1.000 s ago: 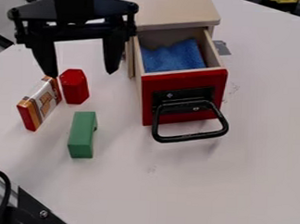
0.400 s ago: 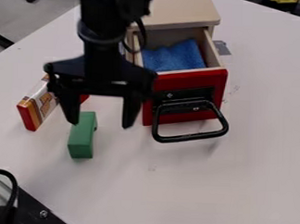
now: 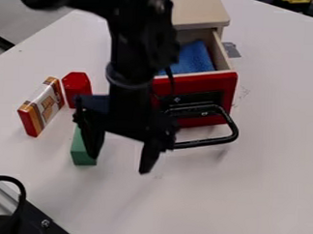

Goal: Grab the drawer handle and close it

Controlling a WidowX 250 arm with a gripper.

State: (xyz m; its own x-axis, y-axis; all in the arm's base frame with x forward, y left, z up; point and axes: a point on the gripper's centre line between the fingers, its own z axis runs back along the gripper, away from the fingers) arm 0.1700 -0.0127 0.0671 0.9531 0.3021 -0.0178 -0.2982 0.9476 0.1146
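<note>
Near the black handle (image 3: 209, 142) of the open red drawer (image 3: 209, 84), the claw (image 3: 118, 165) hangs spread wide, gripping nothing.

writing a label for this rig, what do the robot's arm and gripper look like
The arm is black all over, with a rounded collar low down and a thin dark cable beside it. The gripper is also black, with a wide crosspiece and two fingers that narrow towards their tips.
</note>
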